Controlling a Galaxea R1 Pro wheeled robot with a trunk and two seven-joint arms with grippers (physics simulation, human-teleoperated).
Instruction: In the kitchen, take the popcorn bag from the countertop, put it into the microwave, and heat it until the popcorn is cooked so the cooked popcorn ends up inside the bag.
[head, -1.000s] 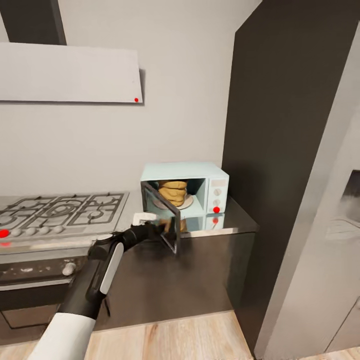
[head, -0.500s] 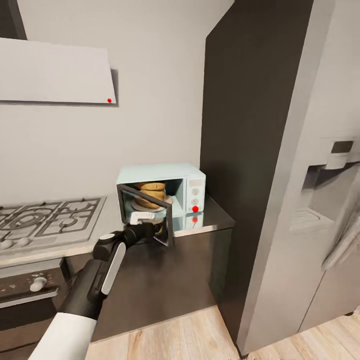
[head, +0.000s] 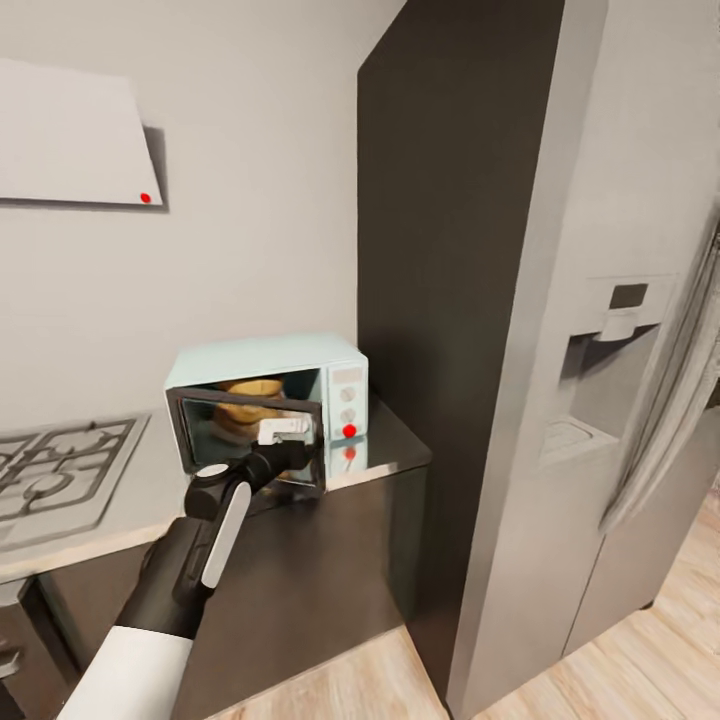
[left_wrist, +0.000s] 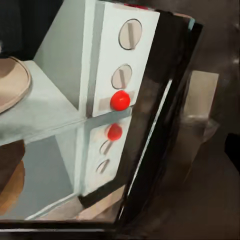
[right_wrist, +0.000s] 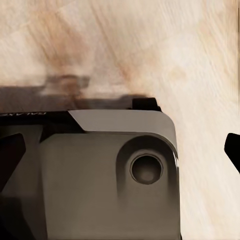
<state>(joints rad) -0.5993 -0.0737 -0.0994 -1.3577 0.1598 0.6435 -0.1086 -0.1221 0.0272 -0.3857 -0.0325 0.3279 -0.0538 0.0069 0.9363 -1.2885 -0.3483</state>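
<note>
The pale-blue microwave (head: 300, 358) stands on the grey steel countertop (head: 395, 447), hard against a tall dark cabinet. Its dark glass door (head: 225, 437) is swung almost shut. Over the door's top edge the tan popcorn bag (head: 250, 389) shows inside on the turntable. My left gripper (head: 293, 450) rests against the door's outer face near its free edge. The left wrist view looks past the door's edge (left_wrist: 162, 130) at the two knobs and the red light (left_wrist: 120, 100); one fingertip (left_wrist: 233, 145) sits at the picture's border, so the gripper looks open. My right gripper (right_wrist: 120, 150) hangs open over the wooden floor.
A gas hob (head: 50, 470) lies in the countertop left of the microwave. The tall dark cabinet (head: 450, 300) walls off the counter's right end, with a grey fridge with a dispenser (head: 600, 370) beyond it. A white hood (head: 70, 145) hangs on the wall.
The head camera has turned right, so everything has shifted left. The microwave door has swung from wide open to nearly shut, with my left gripper following it.
</note>
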